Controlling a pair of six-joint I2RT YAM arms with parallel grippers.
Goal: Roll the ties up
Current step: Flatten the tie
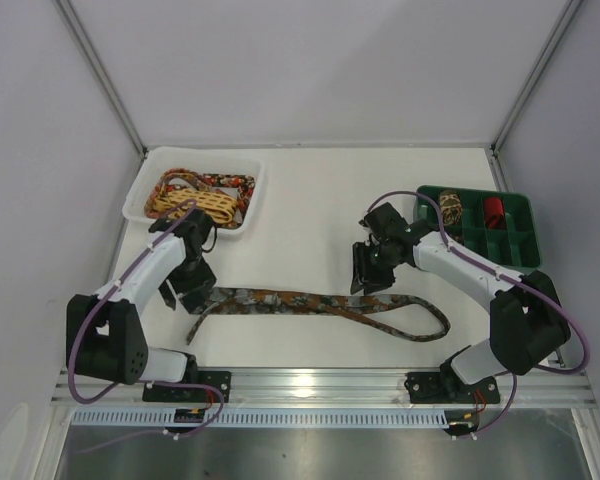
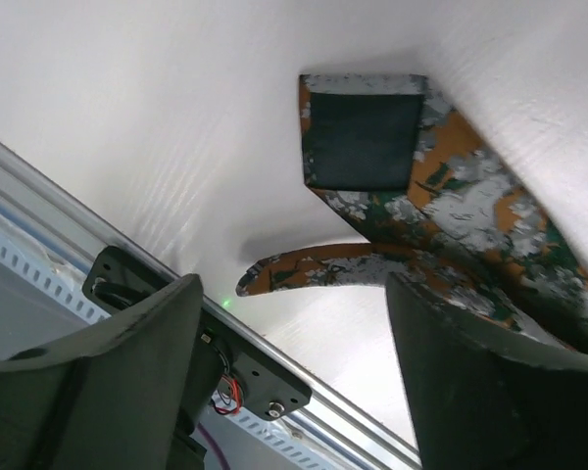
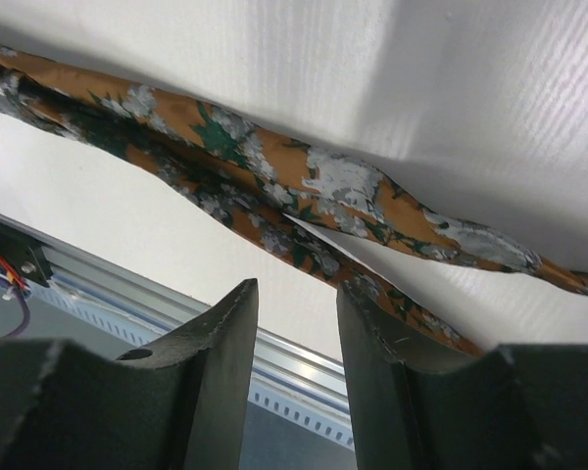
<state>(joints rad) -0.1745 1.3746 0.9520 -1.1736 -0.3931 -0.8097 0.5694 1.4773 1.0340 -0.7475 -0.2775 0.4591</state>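
Evidently the tie (image 1: 300, 300) ran left-to-right on the worktop (image 1: 310, 200), its folded end under the left tool (image 1: 194, 290), gaping wide; the right tool (image 1: 370, 275) was narrow and empty.

place: robot lab cell | cues: white panel walls (image 1: 310, 70), aluminium rail (image 1: 320, 385)

Left tool (image 2: 292, 387) agape, right tool (image 3: 296, 377) ajar

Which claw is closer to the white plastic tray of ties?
Left. The left claw hangs just in front of the white plastic tray; the right claw, far to its right.
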